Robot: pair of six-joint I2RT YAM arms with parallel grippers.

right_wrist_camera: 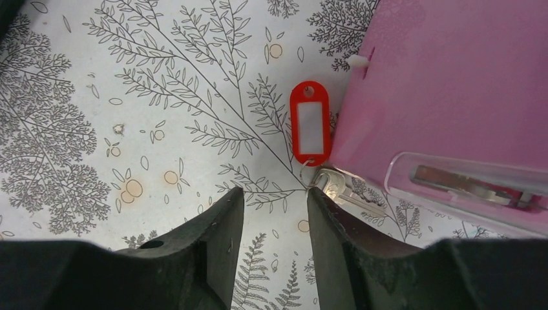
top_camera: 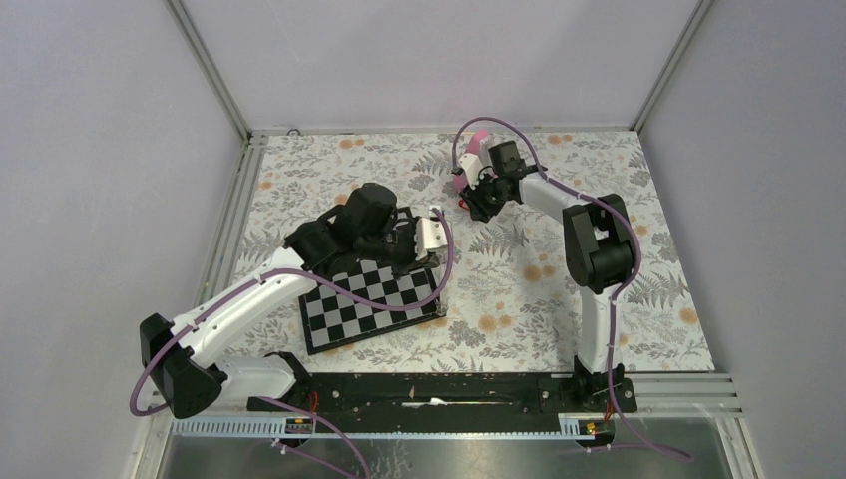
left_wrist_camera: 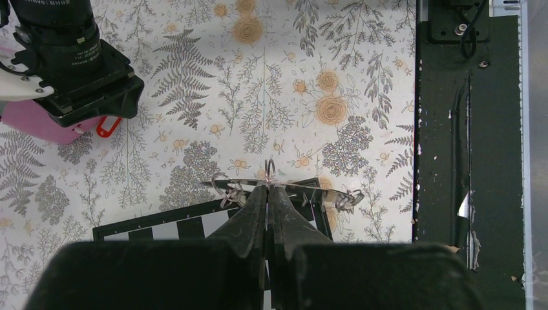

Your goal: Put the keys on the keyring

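Observation:
My left gripper [left_wrist_camera: 268, 188] is shut on the keyring [left_wrist_camera: 310, 188], a thin pale loop seen edge-on with small wire rings at its ends, held above the chessboard's corner. In the top view this gripper [top_camera: 436, 246] is at the board's far right side. A red key [right_wrist_camera: 310, 127] tag lies flat on the cloth against the pink metronome [right_wrist_camera: 452, 97]. The silver key [right_wrist_camera: 346, 192] lies just below it, partly under the metronome's clear edge. My right gripper [right_wrist_camera: 274, 194] is open and empty just short of the red tag and its key, its right finger [right_wrist_camera: 323, 219] beside the silver key's head. The top view shows it [top_camera: 477, 205] next to the metronome.
The chessboard [top_camera: 369, 299] lies left of centre on the flowered cloth. The pink metronome [top_camera: 474, 150] stands at the back. A black base rail [top_camera: 439, 389] runs along the near edge. Frame posts stand at the back corners.

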